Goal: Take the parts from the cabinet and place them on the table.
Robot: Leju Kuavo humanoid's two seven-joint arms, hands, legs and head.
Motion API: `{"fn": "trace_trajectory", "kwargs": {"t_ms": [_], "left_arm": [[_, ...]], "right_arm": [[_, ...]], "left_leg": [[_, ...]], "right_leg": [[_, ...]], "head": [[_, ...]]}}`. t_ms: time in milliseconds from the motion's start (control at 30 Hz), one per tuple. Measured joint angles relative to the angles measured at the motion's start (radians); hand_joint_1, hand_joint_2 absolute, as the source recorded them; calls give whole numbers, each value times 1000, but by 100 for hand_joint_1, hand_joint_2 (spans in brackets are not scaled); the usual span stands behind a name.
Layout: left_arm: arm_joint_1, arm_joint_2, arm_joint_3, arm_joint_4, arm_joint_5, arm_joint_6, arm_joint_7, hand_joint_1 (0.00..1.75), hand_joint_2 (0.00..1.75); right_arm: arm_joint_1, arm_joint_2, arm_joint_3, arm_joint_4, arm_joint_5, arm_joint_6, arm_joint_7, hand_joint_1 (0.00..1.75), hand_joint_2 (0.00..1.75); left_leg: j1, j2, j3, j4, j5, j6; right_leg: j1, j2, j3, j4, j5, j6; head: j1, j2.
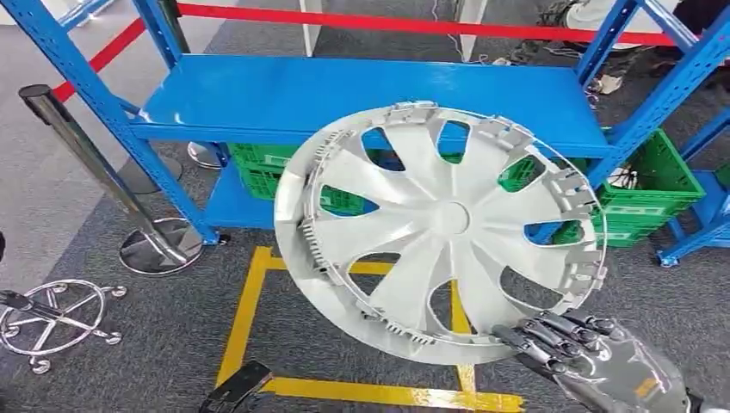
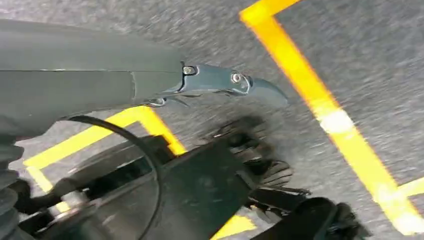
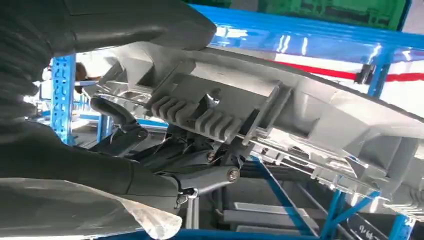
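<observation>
A silver-grey hubcap [image 1: 448, 219] with broad spokes hangs tilted in front of the blue cabinet shelf [image 1: 344, 95], its back side with clips toward me. My right hand [image 1: 585, 353] grips its lower right rim. In the right wrist view the thumb lies over the hubcap's ribbed rim [image 3: 300, 115] and the dark fingers [image 3: 200, 165] curl under it. My left hand [image 2: 210, 170] hangs over the grey floor with nothing in it, thumb [image 2: 225, 82] stretched away from the fingers.
Green crates [image 1: 646, 185] sit on the cabinet's lower level and beside it at the right. A chrome stanchion [image 1: 86, 163] and a chair base [image 1: 52, 314] stand at the left. Yellow tape [image 1: 250, 301] marks the carpet; red barrier tape [image 1: 387, 21] runs behind the cabinet.
</observation>
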Motion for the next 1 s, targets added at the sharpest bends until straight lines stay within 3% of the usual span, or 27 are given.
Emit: {"fn": "trace_trajectory", "kwargs": {"t_ms": [33, 67, 100, 133, 233, 267, 300, 333, 367, 400, 433, 467, 500, 567, 600, 633, 667, 733, 767, 800, 833, 900, 933, 967, 1000], "left_arm": [[9, 5, 2, -15, -2, 0, 10, 0, 175], [16, 9, 4, -28, -2, 0, 18, 0, 175], [23, 14, 5, -43, -2, 0, 24, 0, 175], [26, 20, 6, -60, -1, 0, 25, 0, 175], [53, 52, 7, -113, 21, -8, 35, 0, 175], [63, 64, 2, -136, 19, 0, 42, 0, 175], [77, 74, -6, -163, 16, 15, 47, 0, 175], [90, 89, -11, -188, 19, 31, 53, 0, 175], [102, 111, -23, -217, 32, 53, 56, 0, 175], [111, 121, -34, -239, 45, 74, 56, 0, 175], [118, 135, -48, -260, 56, 94, 55, 0, 175], [122, 148, -64, -278, 70, 113, 52, 0, 175], [123, 161, -80, -292, 85, 128, 50, 0, 175], [125, 181, -109, -313, 106, 150, 45, 0, 175], [125, 190, -119, -322, 115, 158, 39, 0, 175], [125, 199, -126, -330, 125, 168, 33, 0, 175], [123, 206, -133, -336, 131, 173, 29, 0, 175], [123, 212, -149, -342, 137, 181, 25, 0, 175], [125, 216, -155, -346, 140, 181, 23, 0, 175], [122, 216, -161, -348, 140, 183, 21, 0, 175], [119, 218, -168, -350, 143, 186, 20, 0, 175], [117, 219, -178, -352, 143, 188, 19, 0, 175], [117, 219, -180, -353, 143, 188, 19, 0, 175], [116, 219, -182, -353, 144, 189, 19, 0, 175], [116, 219, -185, -353, 144, 189, 19, 0, 175]], "right_arm": [[-8, 0, 0, 0, -2, 0, -2, 175, 175], [-15, 0, 1, 0, -2, 0, -3, 175, 175], [-24, 1, 1, 0, -2, 0, -3, 175, 175], [-29, 2, 3, -1, -3, -1, -5, 175, 175], [-36, 4, 8, 0, -3, -7, 0, 175, 175], [-36, 6, 9, 0, 1, -11, 4, 175, 175], [-39, 6, 9, 0, 5, -15, 8, 175, 175], [-39, 10, 9, 0, 7, -19, 11, 175, 175], [-37, 13, 10, 0, 8, -24, 13, 175, 175], [-37, 15, 10, 0, 11, -26, 15, 175, 175], [-37, 17, 10, 0, 14, -29, 16, 175, 175], [-37, 19, 12, 0, 15, -29, 17, 175, 175], [-37, 22, 14, 0, 15, -30, 17, 175, 175], [-37, 24, 18, 0, 14, -29, 17, 175, 175], [-36, 26, 18, 0, 13, -29, 17, 175, 175], [-35, 28, 18, 0, 12, -30, 17, 175, 175], [-33, 29, 18, 0, 11, -31, 17, 175, 175], [-35, 32, 19, 0, 10, -32, 17, 175, 175], [-35, 33, 19, 0, 10, -32, 17, 175, 175], [-34, 35, 20, 1, 10, -32, 17, 175, 175], [-36, 36, 22, 1, 10, -32, 17, 175, 175], [-36, 39, 27, 2, 11, -32, 16, 175, 175], [-37, 40, 29, 2, 11, -32, 16, 175, 175], [-37, 42, 32, 3, 11, -32, 16, 175, 175], [-37, 42, 33, 3, 11, -32, 16, 175, 175]], "left_leg": [[1, 0, -15, 8, 4, -3], [1, 0, -27, 17, 8, -6], [0, -1, -37, 24, 12, -12], [-4, -1, -45, 34, 17, -16], [-3, -4, -58, 32, 45, -31], [-4, -8, -67, 36, 37, -37], [-2, -10, -76, 55, -5, -45], [1, -10, -87, 104, -65, -50], [3, -10, -102, 179, -129, -55], [5, -10, -115, 256, -171, -58], [6, -10, -121, 321, -189, -60], [6, -10, -112, 340, -175, -60], [6, -10, -86, 322, -140, -58], [5, -10, 11, 190, -70, -47], [2, -11, 74, 98, -70, -35], [0, -11, 121, 14, -97, -27], [-2, -10, 128, -10, -103, -30], [-9, -11, 114, -5, -83, -24], [-5, -9, 103, -15, -63, -16], [1, -2, 92, -21, -50, -10], [1, -2, 75, -20, -38, 1], [1, 0, 44, -19, -14, 2], [0, 0, 26, -17, 0, 1], [0, 1, 8, -14, 12, 0], [1, 1, -12, -9, 24, -2]], "right_leg": [[0, 0, 50, -64, 39, -1], [-1, 0, 114, -155, 58, -3], [-1, 1, 158, -235, 22, -4], [4, 5, 198, -287, 11, -11], [8, 3, 186, -289, 14, -28], [-4, -2, 163, -295, 24, -38], [-2, -2, 166, -292, 31, -50], [-1, -3, 154, -290, 40, -63], [0, -4, 142, -288, 49, -66], [1, -4, 130, -284, 56, -67], [1, -5, 115, -278, 64, -67], [2, -6, 100, -272, 70, -68], [3, -6, 84, -264, 76, -68], [6, -5, 57, -254, 89, -67], [6, -5, 51, -252, 98, -65], [13, -4, 44, -250, 105, -60], [9, -6, 41, -252, 119, -53], [2, -7, 36, -264, 141, -38], [6, -6, 31, -268, 148, -29], [3, -2, 22, -257, 112, -27], [3, -1, 9, -219, 47, -25], [0, -1, -24, -81, -67, -18], [0, -1, -33, -8, -90, -15], [0, -1, -31, 35, -76, -13], [-1, -1, -11, 41, -33, -10]], "head": [[0, 0], [0, 0], [0, 0], [-2, 0], [-2, 0], [1, 0], [-3, 0], [-5, 0], [-5, 0], [-5, 0], [-5, 0], [-5, 0], [-5, 0], [-6, 0], [-5, 0], [-5, 0], [-2, 0], [-6, 0], [-6, 0], [-8, 0], [-3, 0], [-1, 0], [1, 0], [0, 0], [2, 0]]}}
